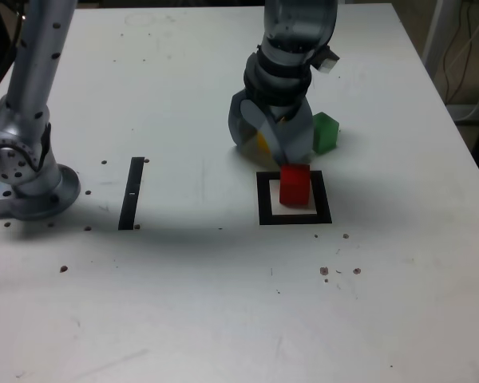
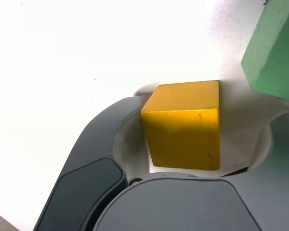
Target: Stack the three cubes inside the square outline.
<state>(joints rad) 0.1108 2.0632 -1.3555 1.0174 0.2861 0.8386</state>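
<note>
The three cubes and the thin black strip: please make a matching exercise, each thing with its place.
Things:
1. red cube
2. yellow cube
3. green cube
4. thin black strip

Places:
a. between the jaws of the gripper
b. inside the square outline
c. near the arm's base
d. on the table just beyond the gripper, at the exterior view's right

Pairs: 1-b, 2-a, 3-d, 4-c

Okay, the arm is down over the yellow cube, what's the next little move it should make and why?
Probably close the gripper on the yellow cube. The cube sits between the jaws on the table, and no clamp shows yet. The red cube already stands in the square outline, so yellow looks like the next layer; the green cube waits nearby.
</note>
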